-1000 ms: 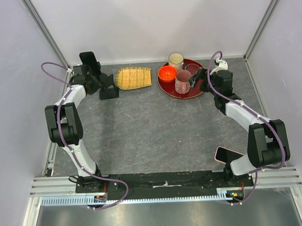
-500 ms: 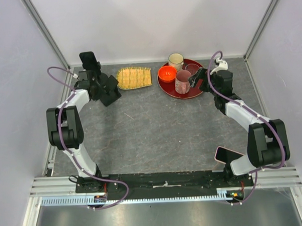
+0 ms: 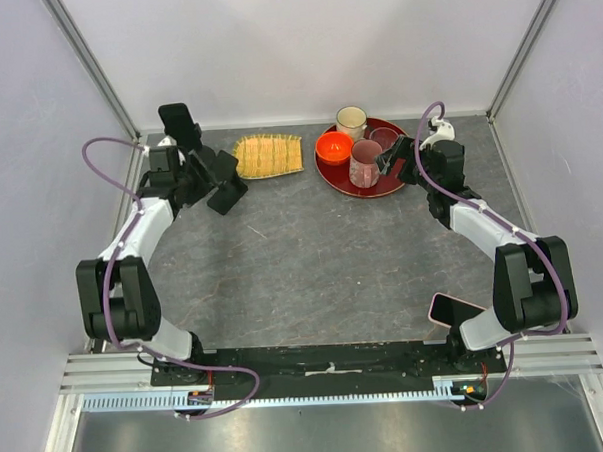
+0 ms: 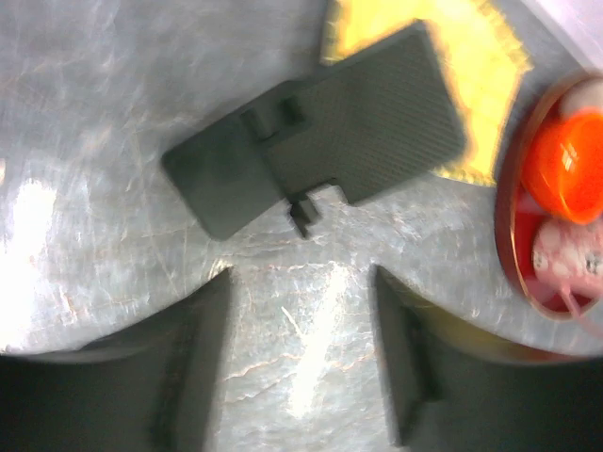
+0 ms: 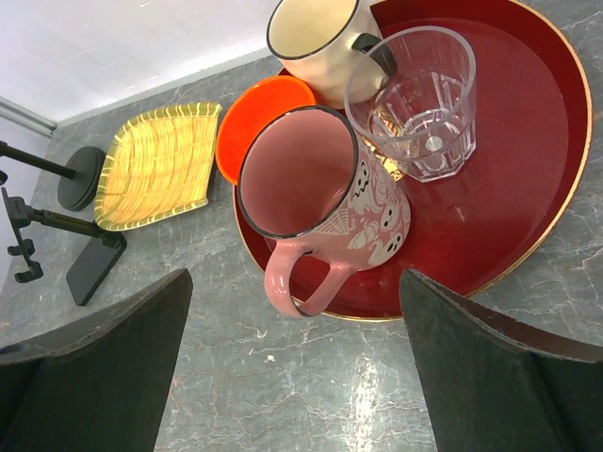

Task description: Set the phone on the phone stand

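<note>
While released and empty, left end effector [image 4: 301, 282] just short of phone stand [image 4: 369, 121].

I am counting two ceramic mugs — one cream mug [image 5: 316, 33], one pink mug [image 5: 325, 188] — one clear drinking glass [image 5: 415, 94], one orange bowl [image 5: 254, 113], one round red tray [image 5: 528, 160], one yellow woven tray [image 5: 155, 165], two black stands [image 5: 80, 179] [image 5: 94, 268] and one flat phone [image 3: 180, 121] [image 3: 453, 307].

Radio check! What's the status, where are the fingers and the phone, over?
Left gripper, fingers open, over a spare black stand. Right gripper, fingers open, at red tray. Phone by right arm's base, untouched. Phone stand back left.
</note>
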Tool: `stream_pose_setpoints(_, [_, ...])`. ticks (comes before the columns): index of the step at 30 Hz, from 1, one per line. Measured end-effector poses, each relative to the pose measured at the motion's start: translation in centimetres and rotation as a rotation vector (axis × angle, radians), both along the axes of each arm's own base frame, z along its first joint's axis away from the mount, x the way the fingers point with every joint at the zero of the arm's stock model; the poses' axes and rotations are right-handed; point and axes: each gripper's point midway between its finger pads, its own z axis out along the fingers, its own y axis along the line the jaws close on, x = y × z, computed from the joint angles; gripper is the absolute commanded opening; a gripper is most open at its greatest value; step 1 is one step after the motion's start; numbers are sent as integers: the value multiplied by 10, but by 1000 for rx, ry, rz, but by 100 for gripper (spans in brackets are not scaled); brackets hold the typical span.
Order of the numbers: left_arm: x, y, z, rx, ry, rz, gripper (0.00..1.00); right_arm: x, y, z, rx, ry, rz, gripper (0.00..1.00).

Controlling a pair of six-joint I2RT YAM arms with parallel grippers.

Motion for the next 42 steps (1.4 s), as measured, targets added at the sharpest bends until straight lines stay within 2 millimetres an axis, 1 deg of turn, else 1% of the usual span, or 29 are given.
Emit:
stream_pose_setpoints(1, [0, 0, 10, 13, -31, -16, 92, 0, 0, 0, 1, 1, 1, 98])
stream_pose_setpoints(4, [3, -14, 47, 56, -161, -176, 95, 0, 1, 0, 2, 1, 4, 98])
stream_pose_setpoints(6, [7, -23, 65, 108, -210, -286, 95, 0, 1, 0, 3, 0, 5, 98])
stream_pose_setpoints(8, [22, -34, 85, 163, -267, -409, 96, 0, 1, 0, 4, -1, 6, 98])
stream_pose_setpoints(9, [29, -39, 94, 192, -296, -464, 96, 0, 1, 1, 7, -3, 7, 98])
stream_pose_setpoints(11, [40, -45, 99, 245, -328, -552, 96, 0, 2, 3, 10, -9, 12, 98])
stream_pose_setpoints(13, [47, -46, 96, 291, -333, -616, 96, 1, 4, 4, 13, -15, 19, 98])
stream_pose_setpoints(18, [62, -47, 71, 352, -291, -747, 95, 1, 5, 6, 16, -24, 28, 98])
stream_pose_setpoints(21, [63, -48, 52, 363, -253, -800, 93, 2, 6, 8, 18, -32, 30, 98])
stream_pose_setpoints(23, [64, -48, 41, 368, -234, -823, 91, 2, 6, 8, 19, -34, 33, 98])
stream_pose_setpoints(26, [64, -44, 29, 385, -199, -830, 91, 2, 7, 7, 21, -34, 38, 98])
stream_pose_setpoints(32, [67, -37, 15, 417, -154, -808, 91, 2, 8, 5, 22, -28, 44, 98])
stream_pose_setpoints(42, [74, -29, 3, 459, -115, -789, 92, 3, 8, 6, 22, -35, 45, 98])
